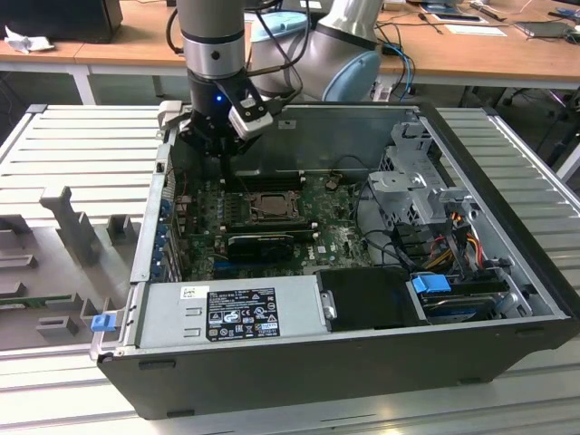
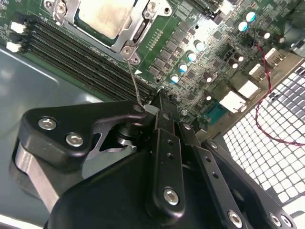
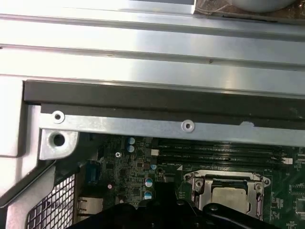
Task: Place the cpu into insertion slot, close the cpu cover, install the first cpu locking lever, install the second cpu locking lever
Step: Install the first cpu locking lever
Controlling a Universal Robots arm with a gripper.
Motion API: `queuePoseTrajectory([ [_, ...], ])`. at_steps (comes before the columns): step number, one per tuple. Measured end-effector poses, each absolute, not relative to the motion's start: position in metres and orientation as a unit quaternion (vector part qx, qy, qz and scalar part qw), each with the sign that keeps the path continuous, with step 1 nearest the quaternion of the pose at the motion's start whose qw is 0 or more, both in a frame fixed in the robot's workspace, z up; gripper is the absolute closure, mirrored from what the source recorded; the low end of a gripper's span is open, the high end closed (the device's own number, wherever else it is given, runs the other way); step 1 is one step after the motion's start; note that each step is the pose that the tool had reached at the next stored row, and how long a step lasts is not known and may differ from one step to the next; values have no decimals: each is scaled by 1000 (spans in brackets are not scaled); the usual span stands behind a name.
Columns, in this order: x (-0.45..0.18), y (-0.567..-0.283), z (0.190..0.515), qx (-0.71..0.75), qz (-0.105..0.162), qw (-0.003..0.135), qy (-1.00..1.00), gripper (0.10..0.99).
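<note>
Pale silvery square cpu point(image 2: 102, 16) lies seated under the closed dark-silver frame cover point(image 2: 138, 29). The black gripper point(image 2: 158, 102) has its fingers drawn together, touching a thin raised wire locking lever point(image 2: 134, 76); steady downward pressure seems best.

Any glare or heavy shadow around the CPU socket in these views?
Exterior view: the case interior is shaded, the cpu dim but visible. Second wrist view: light washes out the cpu top and the perforated panel. First wrist view: glare on the metal slats beside the case.
</note>
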State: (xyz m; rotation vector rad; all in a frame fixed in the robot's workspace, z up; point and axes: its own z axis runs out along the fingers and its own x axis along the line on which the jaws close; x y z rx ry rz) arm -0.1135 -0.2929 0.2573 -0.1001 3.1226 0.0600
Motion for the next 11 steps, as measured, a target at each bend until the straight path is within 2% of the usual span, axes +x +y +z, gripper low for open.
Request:
queuePoseTrajectory([
  [11, -102, -292, 257, -32, 19, 8, 999, 980],
])
